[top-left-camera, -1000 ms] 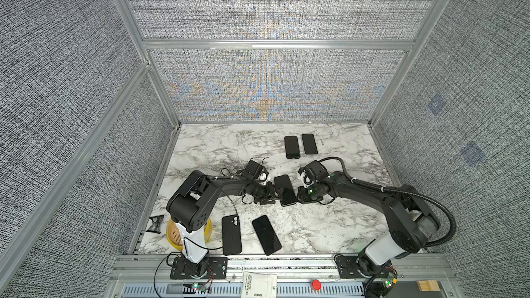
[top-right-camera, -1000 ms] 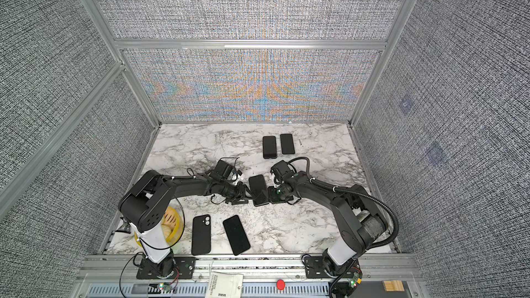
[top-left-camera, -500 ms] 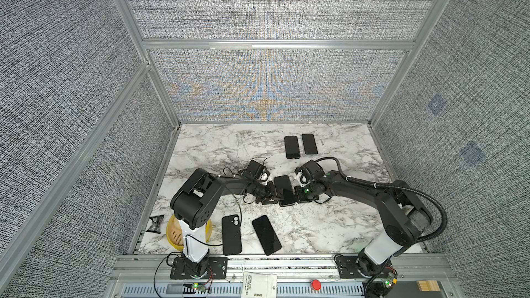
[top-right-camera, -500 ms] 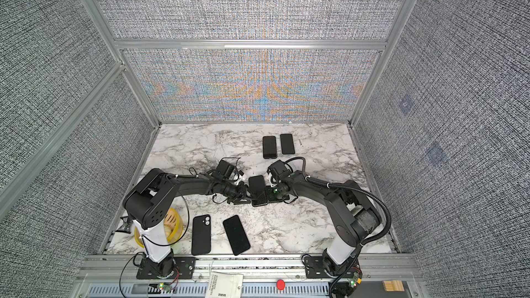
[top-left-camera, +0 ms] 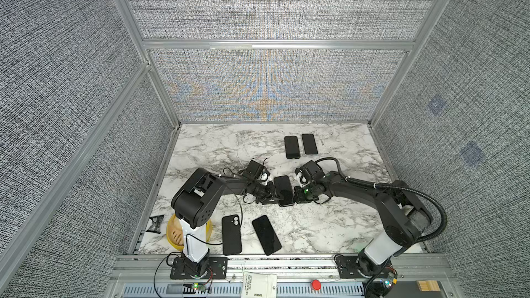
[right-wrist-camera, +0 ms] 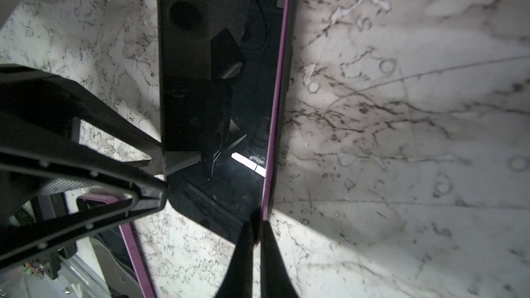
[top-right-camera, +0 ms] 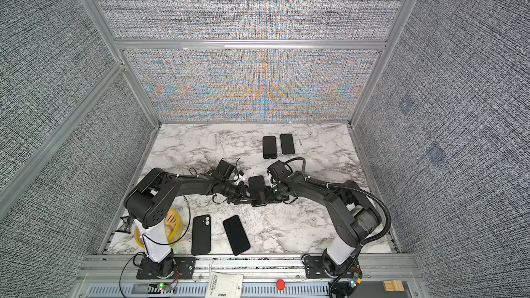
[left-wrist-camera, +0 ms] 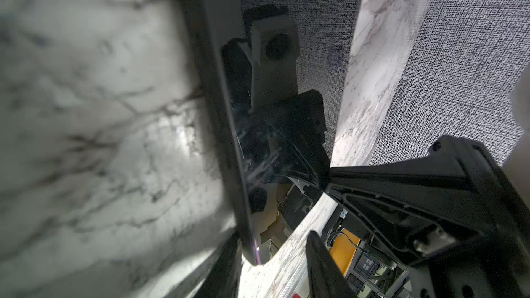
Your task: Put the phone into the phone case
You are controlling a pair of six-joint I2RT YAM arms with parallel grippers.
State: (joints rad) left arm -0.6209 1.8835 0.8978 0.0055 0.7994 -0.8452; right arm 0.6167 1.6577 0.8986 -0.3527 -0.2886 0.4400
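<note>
The right gripper (right-wrist-camera: 256, 226) has its jaws drawn together, with the tips against the purple-rimmed long edge of the phone (right-wrist-camera: 218, 96). I cannot tell whether they nip that rim or only push on it. The left gripper (left-wrist-camera: 272, 236) stands partly open astride the phone's opposite side, one finger against it and a gap at the other. In both top views the two grippers meet mid-surface with the phone directly between them. It seems tipped up on one side rather than flat on the marble surface (top-left-camera: 229, 144).

This looks like the fitting step, with the phone braced from both flanks. The purple rim may be the case's lip or the phone's own frame; the views do not settle it. The next move probably calls for one side to hold firm while the other presses the raised edge down squarely, gently because the glass is slick.

A black back with a camera cut-out (top-left-camera: 231, 235) and a dark slab (top-left-camera: 266, 235) lie well apart from the grippers, near the front. A pair of phones (top-left-camera: 292, 147) lies at the back.
</note>
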